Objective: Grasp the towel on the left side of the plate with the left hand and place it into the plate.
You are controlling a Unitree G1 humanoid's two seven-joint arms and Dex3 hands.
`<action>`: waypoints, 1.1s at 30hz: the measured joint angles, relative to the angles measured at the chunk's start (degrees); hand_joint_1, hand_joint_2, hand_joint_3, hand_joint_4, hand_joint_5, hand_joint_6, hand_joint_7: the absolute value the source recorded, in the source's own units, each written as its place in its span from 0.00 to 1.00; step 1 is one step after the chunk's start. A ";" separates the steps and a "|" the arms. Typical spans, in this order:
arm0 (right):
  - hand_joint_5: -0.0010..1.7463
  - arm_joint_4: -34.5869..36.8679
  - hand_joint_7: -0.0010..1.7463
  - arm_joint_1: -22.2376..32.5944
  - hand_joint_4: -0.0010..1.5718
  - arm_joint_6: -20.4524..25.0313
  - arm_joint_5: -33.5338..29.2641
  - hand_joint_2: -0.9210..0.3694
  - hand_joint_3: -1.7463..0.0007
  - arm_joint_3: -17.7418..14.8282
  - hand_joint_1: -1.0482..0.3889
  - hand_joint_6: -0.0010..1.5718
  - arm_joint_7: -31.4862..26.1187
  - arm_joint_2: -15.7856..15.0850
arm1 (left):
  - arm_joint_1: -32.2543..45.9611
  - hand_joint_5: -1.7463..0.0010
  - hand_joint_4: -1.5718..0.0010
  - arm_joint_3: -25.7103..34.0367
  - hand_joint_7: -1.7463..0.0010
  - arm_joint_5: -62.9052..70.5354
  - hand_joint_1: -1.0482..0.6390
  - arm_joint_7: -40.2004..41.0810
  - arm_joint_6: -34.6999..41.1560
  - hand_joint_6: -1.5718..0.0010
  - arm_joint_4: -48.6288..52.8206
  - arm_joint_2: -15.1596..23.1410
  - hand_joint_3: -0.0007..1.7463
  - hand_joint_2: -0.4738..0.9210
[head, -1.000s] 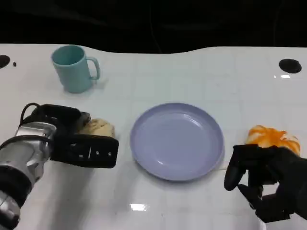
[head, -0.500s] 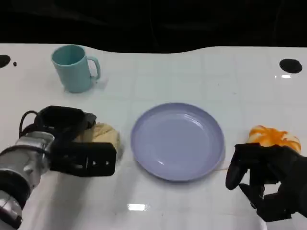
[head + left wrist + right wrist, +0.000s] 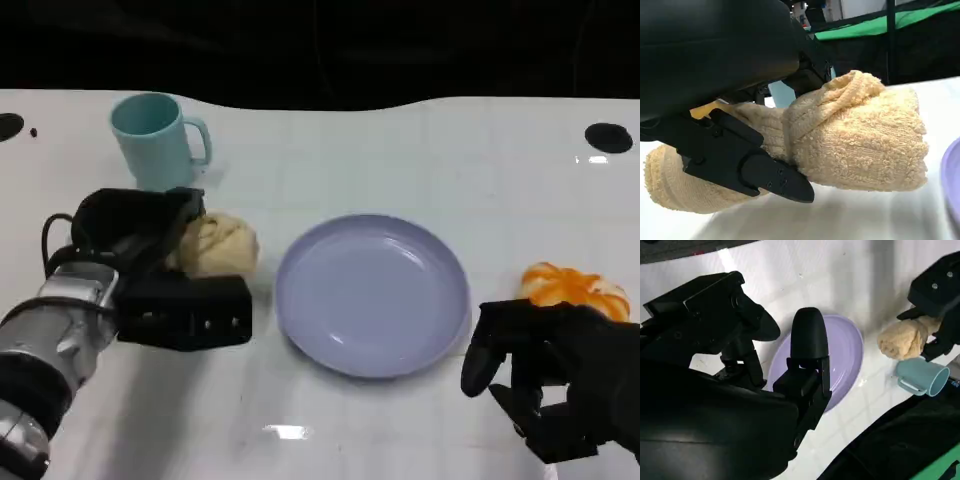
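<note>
Left wrist view, fingers (image 3: pixel 760 172) gripping towel (image 3: pixel 860 145)

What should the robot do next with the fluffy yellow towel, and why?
Probably lift it and carry it toward the plate. The left hand grips the towel, which seems barely off the table, beside the plate, and the plate holds nothing yet.

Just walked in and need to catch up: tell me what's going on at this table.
The robot's left hand holds a rolled beige towel, lifted a little above the white table, beside the empty lavender plate. The towel is not yet in the plate. A teal mug stands behind the towel. The right hand holds nothing, its fingers apart, near an orange-and-white item on the plate's other side.
</note>
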 measured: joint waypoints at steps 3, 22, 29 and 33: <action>1.00 0.04 0.83 -0.01 0.48 0.08 0.00 0.29 0.37 0.09 0.74 0.46 -0.15 0.35 | 0.02 0.00 0.47 0.89 0.42 -0.17 0.47 -3.07 2.57 0.52 -5.79 -0.20 0.08 1.00; 1.00 -1.22 0.83 0.24 0.48 0.15 -0.27 0.29 0.37 0.24 0.73 0.45 0.33 -0.11 | 5.59 0.00 0.46 0.33 0.07 0.26 0.50 -13.87 10.77 0.63 -33.64 -8.74 0.46 0.75; 1.00 -1.23 0.83 0.24 0.48 0.18 -0.30 0.29 0.37 0.29 0.73 0.45 0.36 -0.24 | 5.63 0.00 0.45 -1.42 0.21 1.16 0.50 -14.98 11.79 0.57 -33.69 -10.99 0.44 0.75; 1.00 -1.69 0.83 0.32 0.48 0.25 -0.33 0.29 0.37 0.33 0.73 0.45 0.36 -0.28 | 6.04 0.00 0.46 -2.57 0.35 1.21 0.50 -15.13 11.57 0.52 -33.59 -11.63 0.31 0.82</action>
